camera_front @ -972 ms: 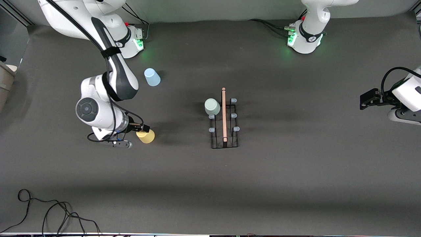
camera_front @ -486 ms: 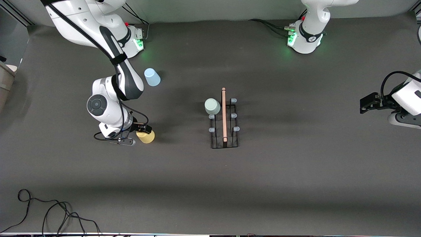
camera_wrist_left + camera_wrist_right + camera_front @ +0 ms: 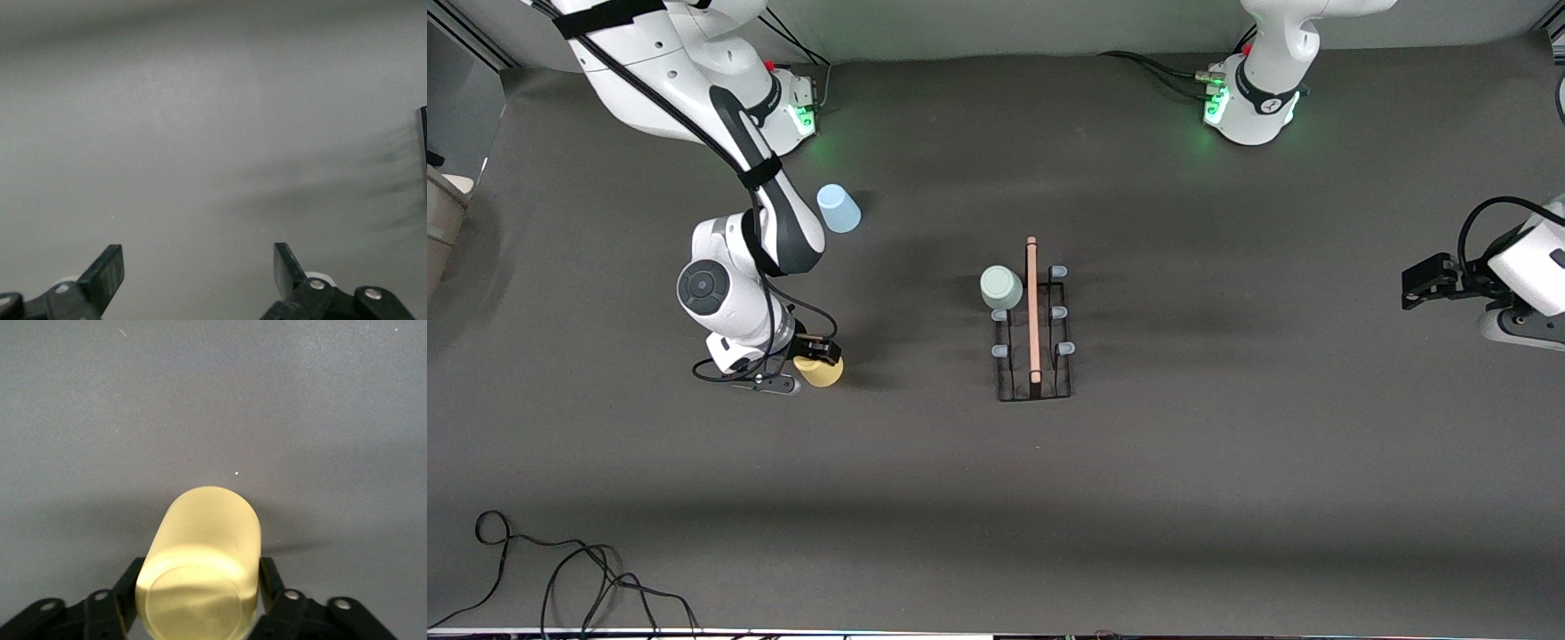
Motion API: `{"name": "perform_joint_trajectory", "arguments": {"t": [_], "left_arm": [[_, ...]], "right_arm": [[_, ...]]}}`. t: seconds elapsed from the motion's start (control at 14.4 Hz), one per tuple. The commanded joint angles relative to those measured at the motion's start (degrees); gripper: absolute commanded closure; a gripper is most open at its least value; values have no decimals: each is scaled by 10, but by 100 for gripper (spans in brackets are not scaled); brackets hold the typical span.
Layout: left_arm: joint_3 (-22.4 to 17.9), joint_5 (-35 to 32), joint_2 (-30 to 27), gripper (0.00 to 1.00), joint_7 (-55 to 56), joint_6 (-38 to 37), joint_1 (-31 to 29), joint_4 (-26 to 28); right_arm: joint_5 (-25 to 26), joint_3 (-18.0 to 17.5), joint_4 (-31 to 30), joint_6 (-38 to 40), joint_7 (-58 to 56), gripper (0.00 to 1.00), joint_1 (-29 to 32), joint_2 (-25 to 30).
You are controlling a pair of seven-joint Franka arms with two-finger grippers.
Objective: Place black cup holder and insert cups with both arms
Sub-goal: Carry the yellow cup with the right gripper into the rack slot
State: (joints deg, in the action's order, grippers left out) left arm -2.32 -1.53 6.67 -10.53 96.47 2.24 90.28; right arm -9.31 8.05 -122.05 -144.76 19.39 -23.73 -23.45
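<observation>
The black cup holder [image 3: 1033, 378] stands mid-table, its wooden handle [image 3: 1032, 307] pointing toward the front camera. A pale green cup [image 3: 1000, 287] sits upside down on one of its pegs. A light blue cup [image 3: 838, 208] stands upside down near the right arm's base. The yellow cup [image 3: 823, 372] [image 3: 203, 540] is at the right arm's end of the table, and my right gripper [image 3: 807, 363] [image 3: 200, 577] is closing on its sides. My left gripper [image 3: 1427, 280] [image 3: 197, 263] waits open over bare table at the left arm's end, holding nothing.
Loose black cables [image 3: 560, 578] lie near the table's front edge at the right arm's end. The dark mat [image 3: 1227, 462] stretches wide around the holder.
The right arm's wrist has shifted closer over the yellow cup and its fingers have begun to close on the cup's sides. The left arm has barely moved.
</observation>
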Motion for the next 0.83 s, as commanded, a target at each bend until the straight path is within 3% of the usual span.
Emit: {"name": "perform_joint_trajectory", "arguments": {"t": [0.0,0.21,0.35,0.56,0.76], "left_arm": [[0,-10,-4,0,9,7,1,4],[-1,-10,-3,0,9,11,0,3],[-1,-18,1,0,9,22,0,5],[0,-22,1,0,9,22,1,4],[1,-22,2,0,7,21,1,3]], "right_arm": [[-18,2,6,53,-12,100,-5,46],[-19,0,46,150,7,100,-5,85],[-48,-3,99,205,54,100,-14,89],[-79,-3,179,226,149,100,-52,75],[-79,-2,275,227,278,100,-100,25]]}}
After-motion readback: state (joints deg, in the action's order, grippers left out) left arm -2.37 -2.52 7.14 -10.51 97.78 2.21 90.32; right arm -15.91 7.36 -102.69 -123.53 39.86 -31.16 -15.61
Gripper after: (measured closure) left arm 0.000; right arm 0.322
